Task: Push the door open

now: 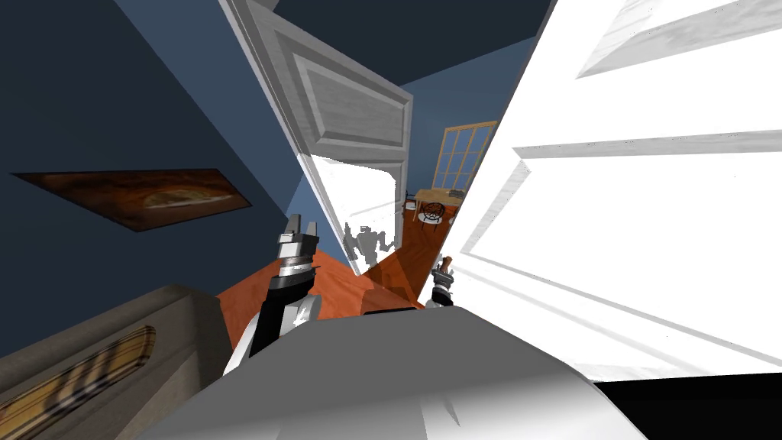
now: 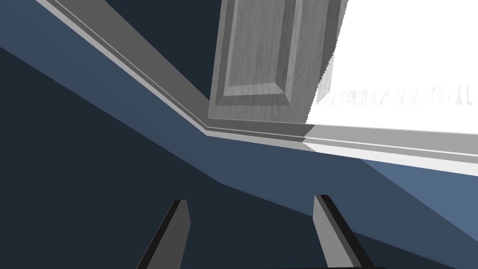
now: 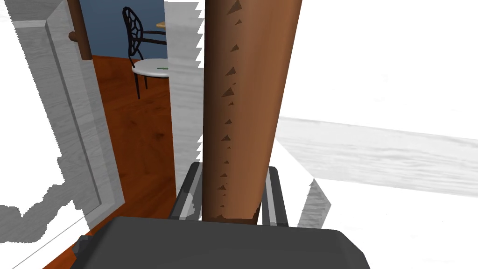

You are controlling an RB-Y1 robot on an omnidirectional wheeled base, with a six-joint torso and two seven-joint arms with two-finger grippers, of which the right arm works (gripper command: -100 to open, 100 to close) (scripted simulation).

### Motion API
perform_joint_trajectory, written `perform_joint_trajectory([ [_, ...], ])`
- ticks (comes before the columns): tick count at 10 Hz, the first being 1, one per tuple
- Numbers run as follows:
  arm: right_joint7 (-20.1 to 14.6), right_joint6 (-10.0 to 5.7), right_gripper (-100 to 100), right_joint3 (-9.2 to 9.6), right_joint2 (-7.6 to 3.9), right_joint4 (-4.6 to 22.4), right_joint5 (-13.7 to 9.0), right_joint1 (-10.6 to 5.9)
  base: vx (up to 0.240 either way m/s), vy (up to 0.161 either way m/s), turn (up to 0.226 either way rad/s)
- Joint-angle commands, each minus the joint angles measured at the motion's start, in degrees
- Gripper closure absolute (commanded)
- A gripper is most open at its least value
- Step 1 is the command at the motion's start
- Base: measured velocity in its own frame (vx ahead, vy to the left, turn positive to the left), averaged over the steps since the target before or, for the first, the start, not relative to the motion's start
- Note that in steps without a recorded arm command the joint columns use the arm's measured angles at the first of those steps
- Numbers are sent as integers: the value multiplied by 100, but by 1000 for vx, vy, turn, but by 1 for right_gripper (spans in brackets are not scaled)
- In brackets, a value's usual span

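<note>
At the right-hand white door (image 1: 649, 229), your right gripper (image 3: 233, 187) has its fingers pressed against both sides of the upright brown handle (image 3: 247, 93). That door stands ajar close beside you. The left door (image 1: 351, 114) is angled away, and the gap shows orange-brown floor (image 3: 140, 140) and a black chair (image 3: 140, 42). Your left gripper (image 2: 251, 200) is raised near the left door's frame, fingers spread wide and holding nothing.
</note>
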Motion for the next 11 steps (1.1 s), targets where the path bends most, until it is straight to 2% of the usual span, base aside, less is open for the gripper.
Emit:
perform_joint_trajectory([
  [1, 62, -36, 100, -133, -54, -77, -73, -29, 217, -83, -38],
  [6, 183, -101, 100, -474, -72, -60, -308, -74, 184, -52, -53],
  [11, 298, -162, 100, -798, -13, -43, -531, -117, 175, -65, -55],
])
